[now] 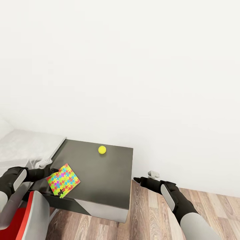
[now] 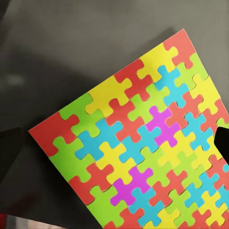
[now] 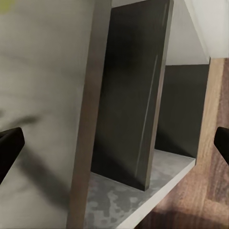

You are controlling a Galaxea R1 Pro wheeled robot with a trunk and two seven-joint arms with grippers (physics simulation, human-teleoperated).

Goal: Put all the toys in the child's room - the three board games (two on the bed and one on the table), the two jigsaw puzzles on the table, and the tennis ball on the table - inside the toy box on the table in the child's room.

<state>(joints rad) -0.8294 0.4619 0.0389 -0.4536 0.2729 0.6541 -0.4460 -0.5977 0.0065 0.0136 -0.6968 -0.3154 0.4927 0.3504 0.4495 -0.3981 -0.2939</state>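
Note:
A jigsaw puzzle [image 1: 63,180], a thin multicolour sheet, lies at the front left of the dark table [image 1: 106,173], one corner at the table's front edge. My left gripper [image 1: 55,173] hovers at the puzzle's left corner, open. In the left wrist view the jigsaw puzzle [image 2: 138,143] spreads between the wide-apart fingers [image 2: 222,143]. The tennis ball [image 1: 102,149] rests near the table's back edge. What looks like the light grey toy box [image 1: 55,151] adjoins the table's left end. My right gripper [image 1: 140,181] is open and empty, low beside the table's right side.
A white wall rises right behind the table. Wood-plank floor [image 1: 160,213] lies to the right and in front. The right wrist view looks into the table's open side, with a dark upright panel [image 3: 138,95] and a grey shelf [image 3: 143,191]. A small grey part of my right wrist shows against the wall.

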